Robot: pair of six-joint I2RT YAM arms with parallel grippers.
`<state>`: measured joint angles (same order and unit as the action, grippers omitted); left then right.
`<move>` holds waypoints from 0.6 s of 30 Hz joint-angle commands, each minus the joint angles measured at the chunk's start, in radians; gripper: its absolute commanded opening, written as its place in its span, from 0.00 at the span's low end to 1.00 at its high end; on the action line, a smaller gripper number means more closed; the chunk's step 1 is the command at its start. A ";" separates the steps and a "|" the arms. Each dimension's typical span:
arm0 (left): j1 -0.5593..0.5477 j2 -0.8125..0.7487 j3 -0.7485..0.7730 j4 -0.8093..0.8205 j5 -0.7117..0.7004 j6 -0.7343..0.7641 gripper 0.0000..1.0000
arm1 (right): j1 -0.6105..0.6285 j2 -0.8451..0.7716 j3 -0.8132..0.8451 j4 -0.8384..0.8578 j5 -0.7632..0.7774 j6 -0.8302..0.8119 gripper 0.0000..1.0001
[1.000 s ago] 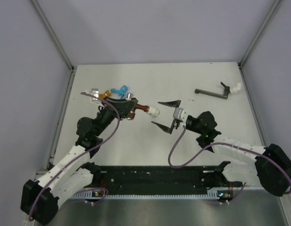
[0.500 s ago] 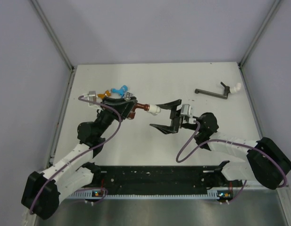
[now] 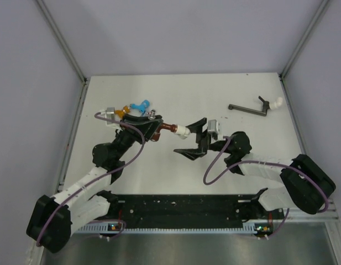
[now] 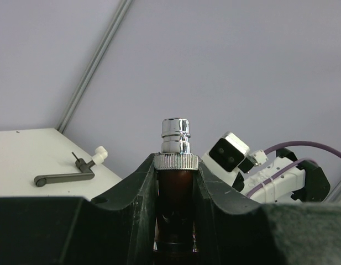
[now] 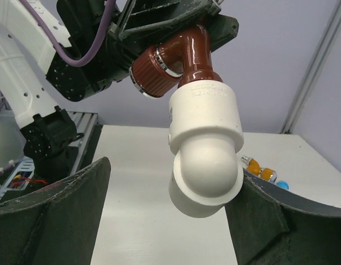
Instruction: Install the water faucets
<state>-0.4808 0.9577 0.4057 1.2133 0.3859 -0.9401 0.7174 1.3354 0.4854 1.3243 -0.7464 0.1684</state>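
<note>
My left gripper (image 3: 152, 126) (image 4: 176, 165) is shut on a dark red-brown water faucet (image 3: 168, 127) (image 4: 174, 190) (image 5: 184, 55), whose silvery tip (image 4: 176, 135) sticks up past the fingers. A white elbow fitting (image 3: 183, 131) (image 5: 206, 160) sits on its other end, held above the table. My right gripper (image 3: 192, 138) (image 5: 170, 218) is open with its fingers either side of the elbow. The right finger (image 5: 281, 221) is close against it and the left finger (image 5: 59, 215) is well apart. Orange (image 3: 121, 112) (image 5: 258, 169), light blue (image 3: 140, 104) and grey (image 3: 109, 111) faucets lie behind the left gripper.
A dark crank handle (image 3: 248, 109) (image 4: 65, 178) with a small white fitting (image 3: 277, 102) (image 4: 99, 154) lies at the back right. Grey walls with metal corner posts (image 3: 62, 41) enclose the table. A black rail (image 3: 181, 207) runs along the near edge.
My right gripper has moved left and now straddles the white elbow, its jaws a little narrower than before. The left gripper kept hold of the faucet and shifted slightly.
</note>
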 commanded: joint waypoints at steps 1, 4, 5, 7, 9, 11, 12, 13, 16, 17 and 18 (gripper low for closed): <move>0.004 -0.037 0.021 0.244 -0.041 0.033 0.00 | 0.016 0.018 0.019 0.124 -0.064 0.046 0.77; 0.004 -0.045 0.022 0.239 -0.039 0.067 0.00 | 0.014 0.022 0.015 0.157 -0.067 0.080 0.77; 0.002 -0.046 0.021 0.235 -0.042 0.079 0.00 | 0.014 0.021 0.013 0.165 -0.068 0.094 0.76; 0.004 -0.056 0.019 0.213 -0.047 0.107 0.00 | 0.014 0.016 0.012 0.171 -0.073 0.108 0.76; 0.004 -0.065 0.015 0.186 -0.054 0.142 0.00 | 0.014 0.004 0.007 0.170 -0.076 0.112 0.75; 0.002 -0.076 0.015 0.155 -0.053 0.170 0.00 | 0.014 -0.013 0.002 0.167 -0.068 0.109 0.75; 0.004 -0.079 0.016 0.137 -0.047 0.184 0.00 | 0.014 -0.019 0.002 0.156 -0.064 0.102 0.75; 0.002 -0.085 0.018 0.117 -0.045 0.195 0.00 | 0.016 -0.031 0.001 0.141 -0.062 0.091 0.75; 0.002 -0.108 0.016 0.052 -0.045 0.233 0.00 | 0.016 -0.068 0.004 0.086 -0.054 0.054 0.75; 0.002 -0.114 0.016 0.023 -0.045 0.250 0.00 | 0.016 -0.082 0.005 0.070 -0.050 0.042 0.75; 0.004 -0.123 0.016 -0.007 -0.048 0.259 0.00 | 0.013 -0.093 0.004 0.059 -0.048 0.034 0.75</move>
<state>-0.4805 0.8780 0.4057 1.2354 0.3573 -0.7567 0.7246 1.3113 0.4843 1.3102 -0.7944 0.2390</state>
